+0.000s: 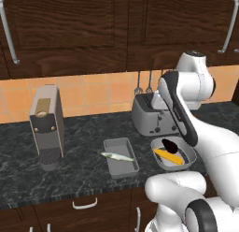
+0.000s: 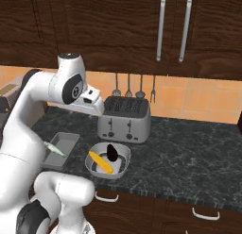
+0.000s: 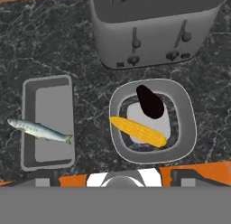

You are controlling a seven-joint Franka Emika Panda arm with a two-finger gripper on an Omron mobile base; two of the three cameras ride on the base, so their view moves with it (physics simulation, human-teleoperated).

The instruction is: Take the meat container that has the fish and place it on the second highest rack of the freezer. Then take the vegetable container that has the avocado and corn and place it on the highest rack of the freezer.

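you had the meat container on the dark marble table, the fish lying across it and overhanging its rim. just beside it sat the vegetable container, holding the corn and the avocado, in front of the toaster. your jaws hung above them, spread wide, holding nothing.

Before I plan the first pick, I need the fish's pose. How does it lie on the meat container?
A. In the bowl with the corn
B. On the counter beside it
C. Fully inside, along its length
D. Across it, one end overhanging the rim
D: the fish lies crosswise on the meat container, its head past the rim.
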